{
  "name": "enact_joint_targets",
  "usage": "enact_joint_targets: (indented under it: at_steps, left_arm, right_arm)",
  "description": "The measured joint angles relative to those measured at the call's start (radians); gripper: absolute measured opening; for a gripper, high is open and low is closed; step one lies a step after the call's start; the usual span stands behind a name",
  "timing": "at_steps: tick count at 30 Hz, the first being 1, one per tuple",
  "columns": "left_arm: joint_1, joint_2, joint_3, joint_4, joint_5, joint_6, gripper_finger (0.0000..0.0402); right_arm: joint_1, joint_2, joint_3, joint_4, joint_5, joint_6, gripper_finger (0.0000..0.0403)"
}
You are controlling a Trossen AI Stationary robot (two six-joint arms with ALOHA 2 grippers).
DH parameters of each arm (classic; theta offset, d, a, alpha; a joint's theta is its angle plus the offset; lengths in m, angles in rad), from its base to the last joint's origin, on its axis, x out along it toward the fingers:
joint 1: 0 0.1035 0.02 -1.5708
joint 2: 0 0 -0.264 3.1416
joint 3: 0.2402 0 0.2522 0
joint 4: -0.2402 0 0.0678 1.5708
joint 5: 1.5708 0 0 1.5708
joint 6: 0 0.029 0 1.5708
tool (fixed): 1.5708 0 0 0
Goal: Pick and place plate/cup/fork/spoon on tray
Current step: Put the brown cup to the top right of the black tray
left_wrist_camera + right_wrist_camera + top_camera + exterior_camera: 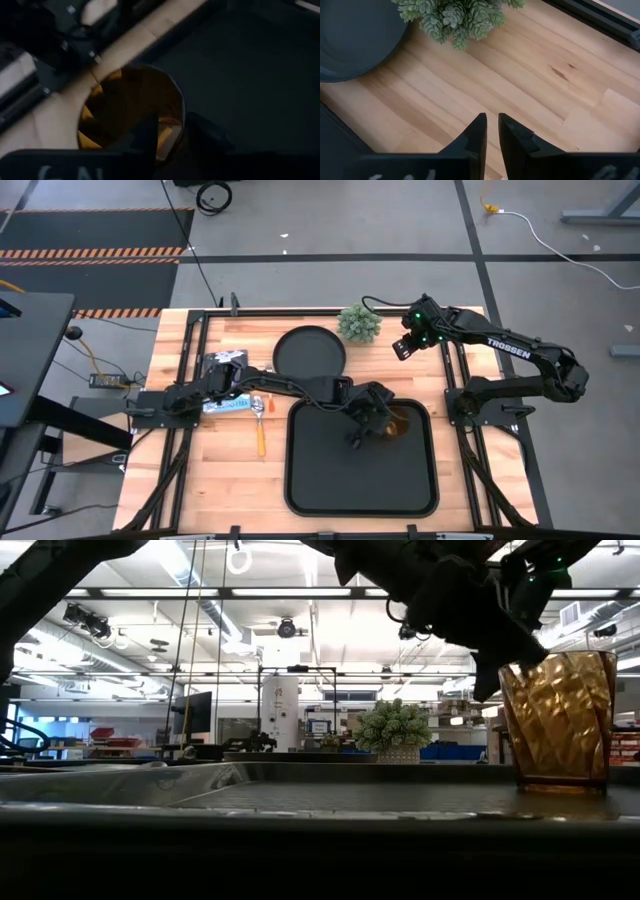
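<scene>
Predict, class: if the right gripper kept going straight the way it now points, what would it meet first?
Most likely bare tabletop. The right gripper, fingers nearly closed, aims at wood between the potted plant and the table's edge; depth is uncertain.

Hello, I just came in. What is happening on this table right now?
The left gripper is at the amber textured cup, which stands upright in the large black rectangular tray's corner. The right gripper hangs shut near the small green plant. The round black plate and the orange-handled spoon lie on the wooden table.
</scene>
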Motion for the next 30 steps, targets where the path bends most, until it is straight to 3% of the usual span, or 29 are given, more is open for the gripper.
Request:
enact_joint_targets:
  at_steps: [8,16,27,30]
  left_arm:
    - [-0.014,-0.01,0.0,-0.002,-0.053,0.047,0.0154]
    - [-0.028,-0.066,0.0,-0.05,-0.075,0.042,0.0147]
    - [-0.027,-0.108,-0.001,-0.28,-0.115,-0.093,0.0142]
    - [-0.026,-0.103,-0.049,-0.278,-0.112,-0.137,0.0142]
  right_arm:
    - [0.0,0.0,0.0,0.0,-0.005,-0.017,0.0054]
    - [0.0,0.0,0.0,0.005,-0.005,-0.036,0.0054]
    - [0.0,0.0,0.0,0.024,-0.003,-0.059,0.0054]
    - [0.0,0.0,0.0,0.032,-0.005,-0.059,0.0054]
